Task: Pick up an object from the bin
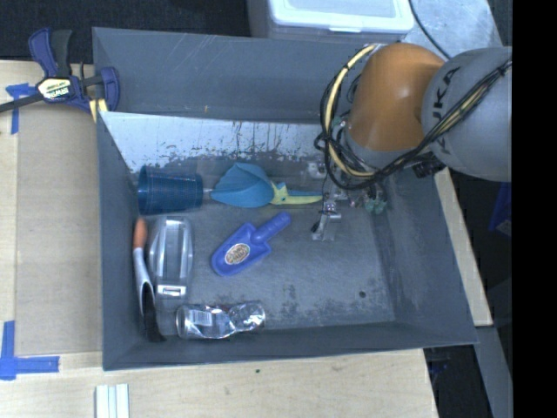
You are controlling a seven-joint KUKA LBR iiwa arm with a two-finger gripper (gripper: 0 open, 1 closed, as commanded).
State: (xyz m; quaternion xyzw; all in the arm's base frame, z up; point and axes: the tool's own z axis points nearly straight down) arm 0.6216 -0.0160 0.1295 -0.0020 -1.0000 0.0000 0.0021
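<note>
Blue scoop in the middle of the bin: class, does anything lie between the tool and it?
Nothing visible does. The tool is just right of the blue scoop, at its handle end, with only bare bin floor between them. The light blue scoop with a yellow-green handle lies farther back, beside that path, not across it.

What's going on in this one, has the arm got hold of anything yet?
Not yet, as far as the view shows. The gripper is inside the bin, over bare floor right of the middle, with nothing seen in it. Nearest to it are the yellow-green handle of a light blue scoop and the handle end of a darker blue scoop with an oval label. A blue cup on its side, a clear plastic item and a crushed bottle lie at the left.
</note>
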